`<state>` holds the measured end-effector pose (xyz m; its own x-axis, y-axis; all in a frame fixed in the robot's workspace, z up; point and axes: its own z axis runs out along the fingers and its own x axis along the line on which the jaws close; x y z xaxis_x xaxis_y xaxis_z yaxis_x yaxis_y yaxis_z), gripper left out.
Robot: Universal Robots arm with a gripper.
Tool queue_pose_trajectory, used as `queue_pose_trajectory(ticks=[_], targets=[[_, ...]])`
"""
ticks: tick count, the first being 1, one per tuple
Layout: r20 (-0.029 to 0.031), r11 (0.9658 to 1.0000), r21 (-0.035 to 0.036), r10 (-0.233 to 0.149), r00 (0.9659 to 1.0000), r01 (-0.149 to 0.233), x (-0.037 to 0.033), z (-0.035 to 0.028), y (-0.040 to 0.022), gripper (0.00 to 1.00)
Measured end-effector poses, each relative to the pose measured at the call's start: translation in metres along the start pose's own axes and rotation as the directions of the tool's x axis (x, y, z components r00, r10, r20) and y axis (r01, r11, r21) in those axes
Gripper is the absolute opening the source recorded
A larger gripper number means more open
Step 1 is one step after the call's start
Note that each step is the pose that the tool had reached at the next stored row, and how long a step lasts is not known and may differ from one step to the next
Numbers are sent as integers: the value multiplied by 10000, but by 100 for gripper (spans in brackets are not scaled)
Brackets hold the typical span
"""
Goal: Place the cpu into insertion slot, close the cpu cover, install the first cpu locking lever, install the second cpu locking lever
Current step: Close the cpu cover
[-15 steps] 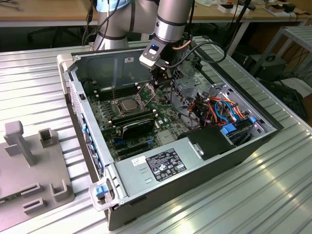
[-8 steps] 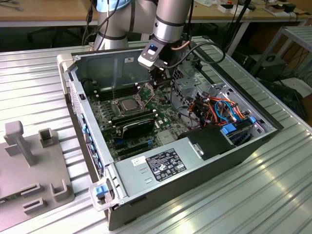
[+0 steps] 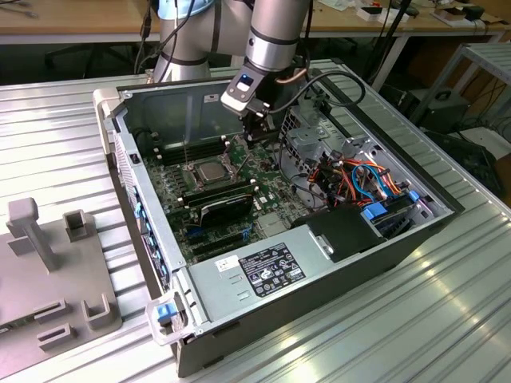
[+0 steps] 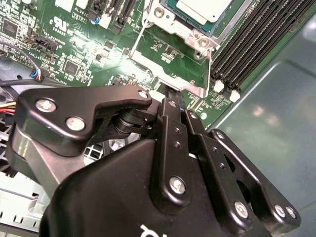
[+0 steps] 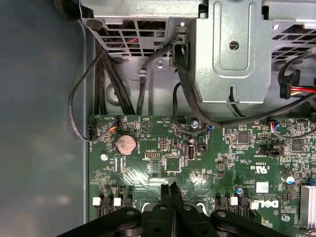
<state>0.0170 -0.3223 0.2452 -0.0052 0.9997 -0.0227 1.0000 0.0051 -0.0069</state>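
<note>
My gripper [image 3: 257, 140] is inside the open computer case [image 3: 172, 104], low over the green circuit board [image 3: 267, 179]. In the first wrist view my two fingers [image 5: 167, 195] are pressed together with no gap between them, and I see nothing held in them. The chip [image 3: 212, 168] is seated in the socket [image 3: 196, 176], which lies on the part of the board toward the far wall of the case, beside the long memory slots [image 4: 249, 34]. In the second wrist view the cover [image 4: 192, 30] stands open, tilted up off the socket, and the chip's silver top lies uncovered. My fingertips are just beside the socket's edge, close to a silver tab [image 4: 195, 89]; I cannot tell whether they touch it. In the exterior view a thin metal lever [image 3: 187, 153] stands raised off the board at the socket's far side.
</note>
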Motion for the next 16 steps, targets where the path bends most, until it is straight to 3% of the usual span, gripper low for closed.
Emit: queue_pose_trajectory(ticks=[16], targets=[[0,9999,104,-2,10000,2,1,28,-149,11]])
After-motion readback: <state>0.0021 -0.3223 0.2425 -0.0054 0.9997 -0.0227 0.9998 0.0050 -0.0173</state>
